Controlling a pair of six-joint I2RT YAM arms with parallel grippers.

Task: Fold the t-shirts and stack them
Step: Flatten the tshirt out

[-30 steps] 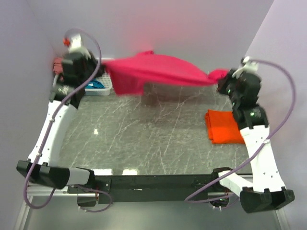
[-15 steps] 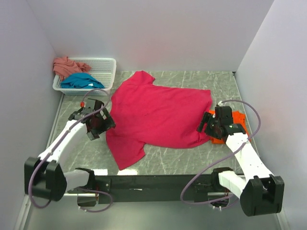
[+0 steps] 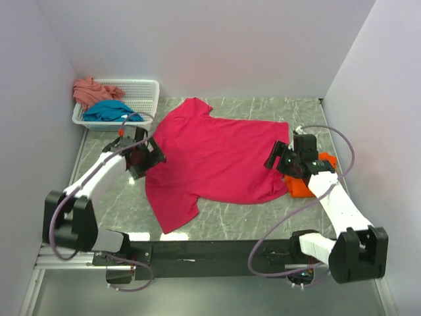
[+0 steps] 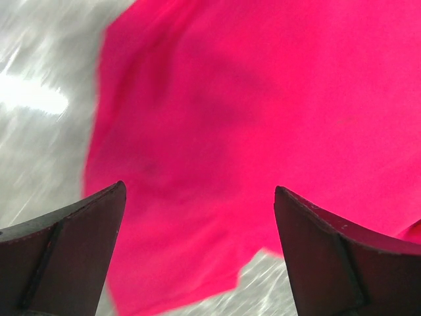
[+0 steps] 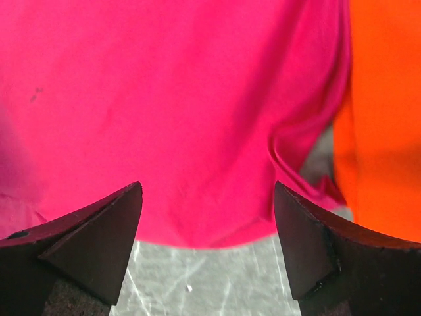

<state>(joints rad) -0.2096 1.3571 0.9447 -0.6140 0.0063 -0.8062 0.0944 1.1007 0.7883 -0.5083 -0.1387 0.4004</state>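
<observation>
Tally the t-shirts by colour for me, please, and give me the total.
Magenta-red t-shirt: 1
Orange t-shirt: 1
Teal t-shirt: 1
Salmon-pink t-shirt: 1
Total: 4

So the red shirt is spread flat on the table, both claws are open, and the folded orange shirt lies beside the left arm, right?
Not quite. The folded orange shirt lies beside the right arm, as the top view shows. The rest holds: the red shirt is spread flat, and the left gripper and right gripper are open.
</observation>
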